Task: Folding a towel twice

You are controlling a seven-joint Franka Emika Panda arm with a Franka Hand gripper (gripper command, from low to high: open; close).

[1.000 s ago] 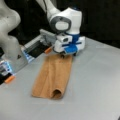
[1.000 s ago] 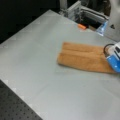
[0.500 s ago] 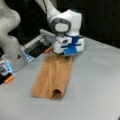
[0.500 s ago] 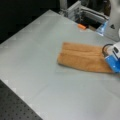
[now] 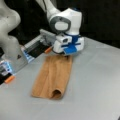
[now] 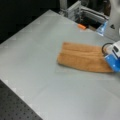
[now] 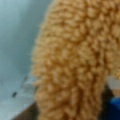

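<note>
Front views: towel (image 5: 53, 75) (folded lengthwise) runs toward tool (image 5: 67, 55).

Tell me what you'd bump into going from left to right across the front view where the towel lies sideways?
Bare table → towel, lying flat as a long folded strip → gripper, down at the towel's right end. An orange bit lies higher up, behind the towel.

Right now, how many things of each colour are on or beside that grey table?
Orange-brown: 1, the towel, folded into a long strip, one end under the gripper.
Orange: 2, the other arm's fingertip pads at the table's edge.
White and blue: 1, the gripper itself.
Total: 4.
</note>
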